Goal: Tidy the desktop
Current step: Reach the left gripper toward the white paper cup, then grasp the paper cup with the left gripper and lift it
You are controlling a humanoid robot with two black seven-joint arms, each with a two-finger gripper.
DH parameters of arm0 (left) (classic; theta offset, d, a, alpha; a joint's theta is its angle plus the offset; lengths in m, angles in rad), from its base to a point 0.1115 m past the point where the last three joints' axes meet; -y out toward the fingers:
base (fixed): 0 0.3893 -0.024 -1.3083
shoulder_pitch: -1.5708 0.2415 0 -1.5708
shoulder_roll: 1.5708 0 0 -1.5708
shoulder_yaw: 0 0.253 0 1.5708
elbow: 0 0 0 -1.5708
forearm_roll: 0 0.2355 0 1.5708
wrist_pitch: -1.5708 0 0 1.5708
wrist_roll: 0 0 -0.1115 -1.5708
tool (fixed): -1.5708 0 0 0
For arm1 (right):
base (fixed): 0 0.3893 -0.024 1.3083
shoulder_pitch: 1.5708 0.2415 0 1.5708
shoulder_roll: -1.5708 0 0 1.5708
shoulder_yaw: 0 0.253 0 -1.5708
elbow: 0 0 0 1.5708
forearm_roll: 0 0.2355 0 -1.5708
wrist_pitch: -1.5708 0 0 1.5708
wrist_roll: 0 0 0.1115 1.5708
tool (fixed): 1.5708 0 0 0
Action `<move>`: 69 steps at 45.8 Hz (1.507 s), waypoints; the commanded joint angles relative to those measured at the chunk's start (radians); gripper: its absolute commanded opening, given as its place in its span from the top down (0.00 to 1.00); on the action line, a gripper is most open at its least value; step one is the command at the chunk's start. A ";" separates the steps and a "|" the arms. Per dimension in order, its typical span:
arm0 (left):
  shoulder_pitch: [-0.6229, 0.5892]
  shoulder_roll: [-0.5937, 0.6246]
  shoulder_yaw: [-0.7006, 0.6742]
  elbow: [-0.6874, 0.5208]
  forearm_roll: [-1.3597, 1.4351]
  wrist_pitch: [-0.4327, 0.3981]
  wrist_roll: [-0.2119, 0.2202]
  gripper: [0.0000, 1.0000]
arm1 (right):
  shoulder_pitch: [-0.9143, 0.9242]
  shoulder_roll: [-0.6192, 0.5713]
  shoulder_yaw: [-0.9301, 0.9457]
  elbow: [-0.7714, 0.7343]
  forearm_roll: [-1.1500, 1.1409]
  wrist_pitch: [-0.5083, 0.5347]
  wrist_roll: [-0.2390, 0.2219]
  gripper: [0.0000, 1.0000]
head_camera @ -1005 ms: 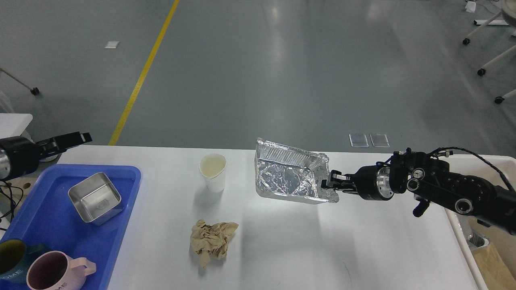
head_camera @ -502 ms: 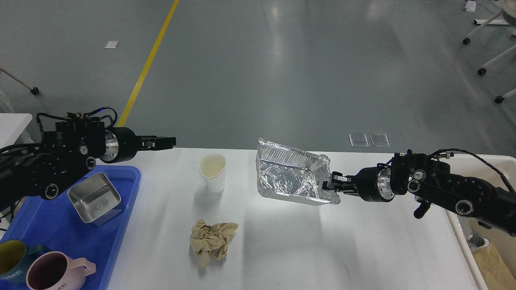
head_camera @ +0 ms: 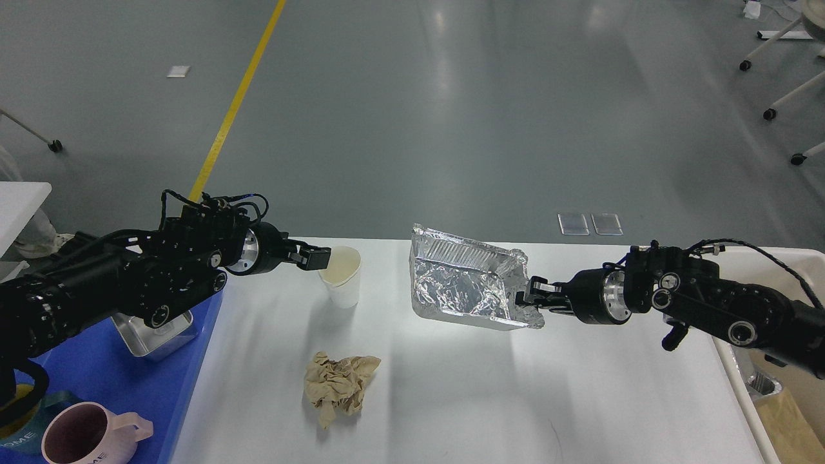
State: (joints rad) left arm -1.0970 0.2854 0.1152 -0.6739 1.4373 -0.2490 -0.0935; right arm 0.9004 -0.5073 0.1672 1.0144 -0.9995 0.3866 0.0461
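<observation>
The white desktop fills the lower view. My right gripper is shut on the right corner of a crumpled foil tray and holds it tilted, well above the desktop near its far edge. My left gripper reaches in from the left and sits at the left rim of a white paper cup that stands upright. Its fingers are dark and cannot be told apart. A crumpled brown paper ball lies in front of the cup.
A blue tray at the left holds a steel square container, partly hidden by my left arm, a pink mug and a dark mug. A beige bin stands off the desktop's right edge.
My left arm has swung right from over the blue tray to the paper cup's rim. My right gripper with the foil tray has barely moved.
</observation>
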 commanded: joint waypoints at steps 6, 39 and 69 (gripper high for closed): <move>0.008 -0.040 0.047 0.048 -0.014 0.010 0.005 0.24 | -0.001 -0.003 0.000 -0.002 0.001 0.002 0.000 1.00; 0.042 -0.089 0.047 0.057 -0.051 -0.009 -0.012 0.76 | -0.008 -0.007 0.000 0.000 0.001 0.006 0.003 1.00; -0.110 0.104 0.018 -0.025 -0.201 -0.211 -0.178 1.00 | -0.008 -0.003 0.000 -0.002 0.002 0.006 0.008 1.00</move>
State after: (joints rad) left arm -1.1485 0.3098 0.1419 -0.6515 1.2893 -0.4151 -0.2522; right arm 0.8920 -0.5096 0.1672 1.0123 -0.9975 0.3927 0.0531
